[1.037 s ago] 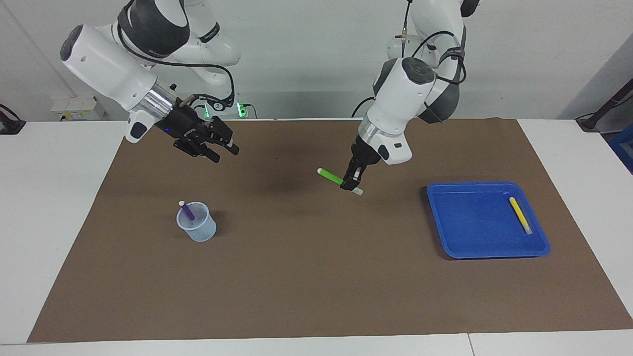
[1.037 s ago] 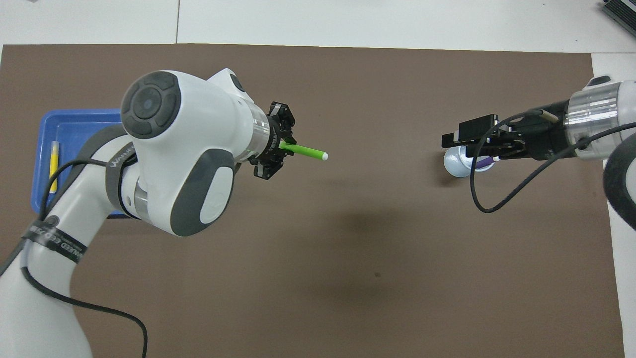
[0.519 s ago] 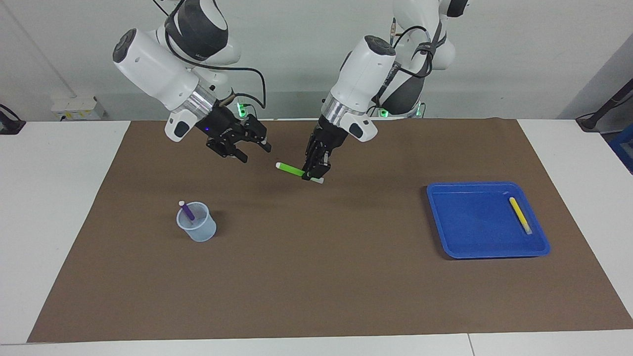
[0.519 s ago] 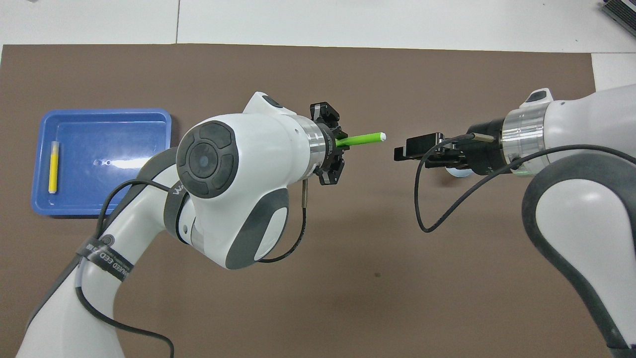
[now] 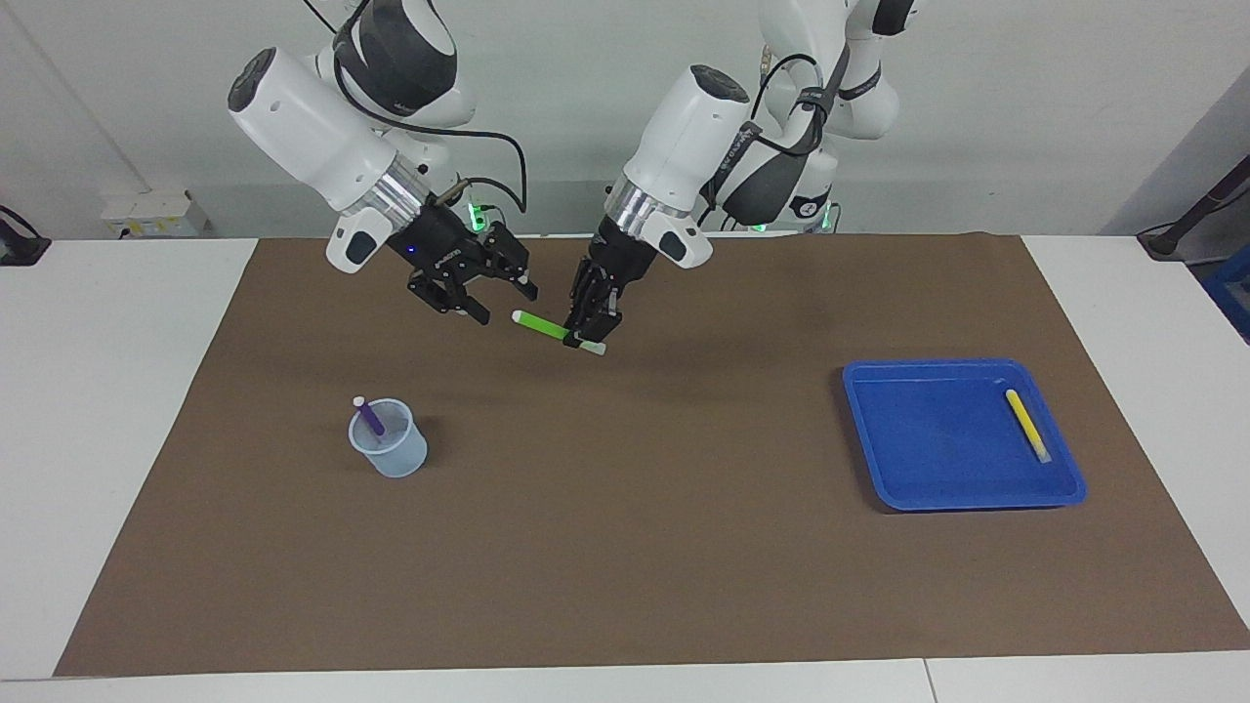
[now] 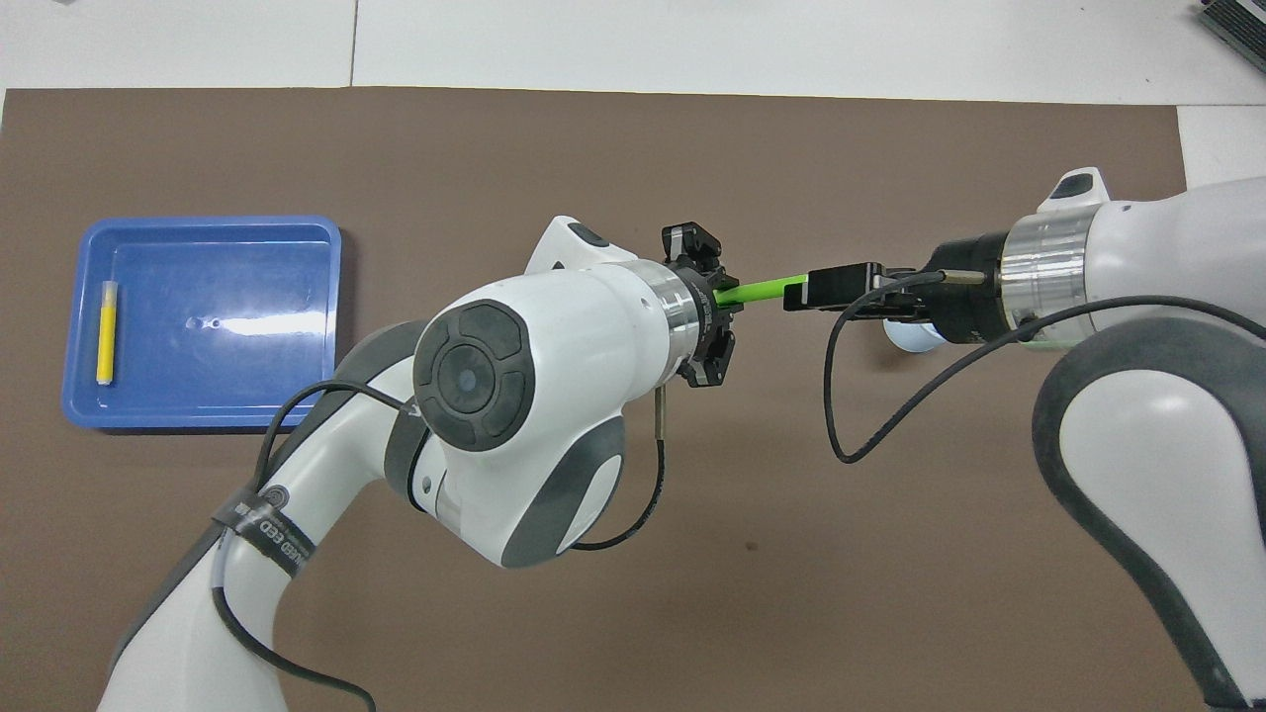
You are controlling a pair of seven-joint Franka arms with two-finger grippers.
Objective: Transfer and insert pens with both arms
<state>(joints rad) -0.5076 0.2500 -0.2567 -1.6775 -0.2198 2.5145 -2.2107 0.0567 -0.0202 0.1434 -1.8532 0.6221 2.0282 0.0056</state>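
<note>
The left gripper (image 5: 584, 337) is pinched tight on the green pen (image 5: 543, 327), holding it near its capped end up over the brown mat (image 5: 625, 547), so the free white tip pokes out toward the right arm. And there's the right gripper (image 5: 500, 293), fingers spread wide, its tips right at that free end; whether they touch it I cannot tell.

This pen looks light, stiff and slick, a smooth plastic barrel that could swivel in a two-finger pinch. My read: the right gripper wants the bare green barrel between tip and partner's fingers, square across it, not the very end, where it could squirt out.

Further out, the purple pen (image 5: 369, 418) leans inside the clear cup (image 5: 391, 454) toward the right arm's end. The yellow pen (image 5: 1025, 424) lies flat in the blue tray (image 5: 884, 459) toward the left arm's end, not yet picked.
</note>
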